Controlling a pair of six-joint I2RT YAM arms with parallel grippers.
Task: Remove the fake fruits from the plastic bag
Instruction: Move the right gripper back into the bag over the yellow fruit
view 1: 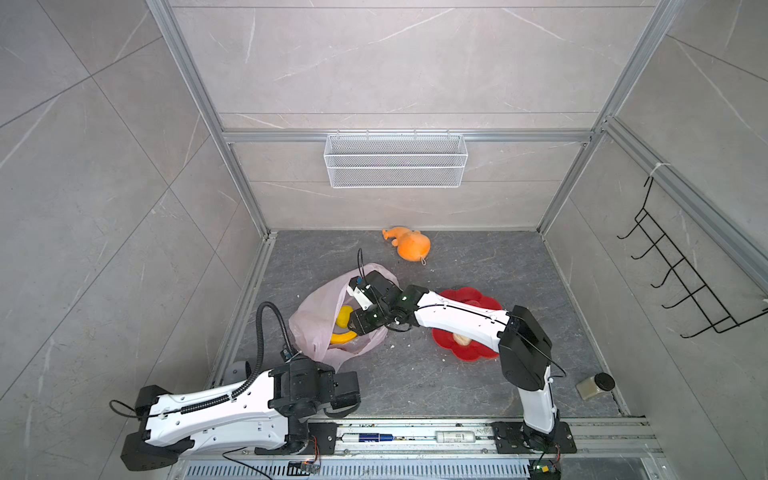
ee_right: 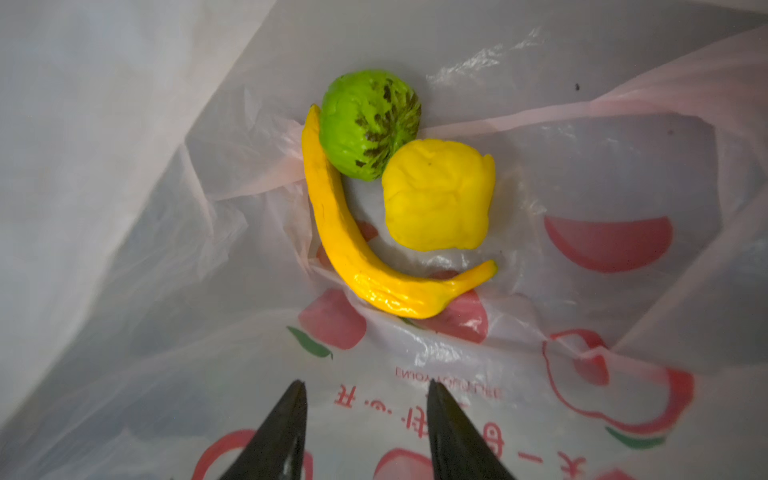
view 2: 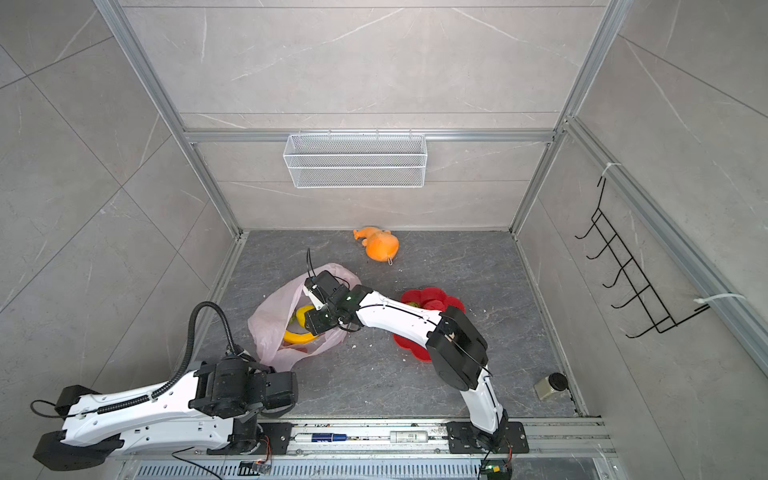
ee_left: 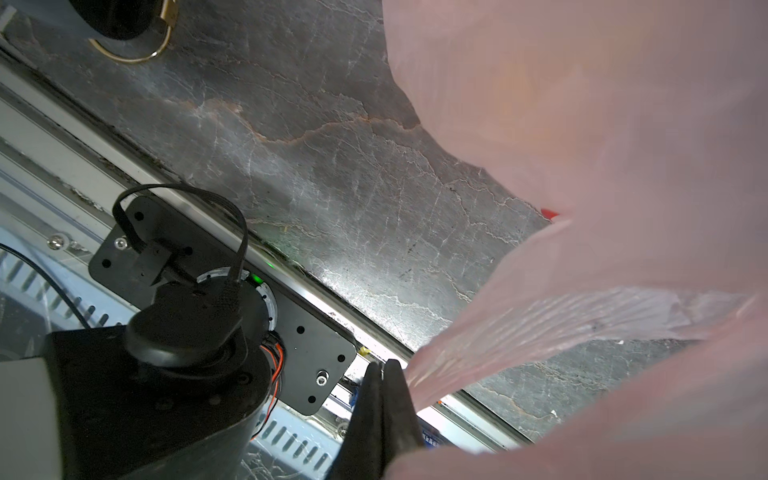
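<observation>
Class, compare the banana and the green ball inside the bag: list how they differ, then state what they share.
Shape: the banana is long and curved; the green ball is round. Colour: the banana is plain yellow; the green ball has dark streaks on green. Length: the banana is much longer than the green ball. Shared: both lie inside the plastic bag, apparently touching.

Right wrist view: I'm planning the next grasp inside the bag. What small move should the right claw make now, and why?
Probably ease the right claw forward onto the banana: its jaws stand open and empty, the banana lies nearest, and the left claw pinches the plastic bag.
</observation>
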